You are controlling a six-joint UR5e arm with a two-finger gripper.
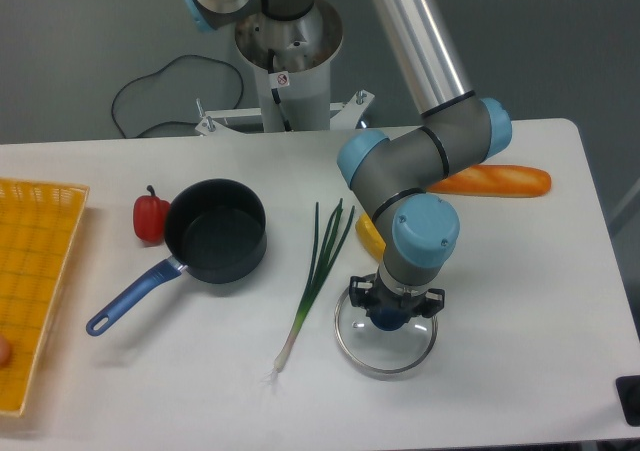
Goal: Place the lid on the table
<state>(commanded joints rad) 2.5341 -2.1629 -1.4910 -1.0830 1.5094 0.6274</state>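
The table [520, 301] carries the lid [385, 339] near its front edge, right of the spring onion [318, 271] and well apart from the saucepan [215, 231]. The glass disc looks stiff, smooth and breakable, likely fairly heavy; its rim offers little purchase. The gripper [389, 314] has its fingers closed around the blue knob [386, 317], the sensible hold.

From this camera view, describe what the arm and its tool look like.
The arm has grey rounded joint housings with light blue end caps and a shiny silver tube link. The tool is small, black and two-fingered, beneath a grey wrist. A silver pedestal base carries a small red-and-white sticker.
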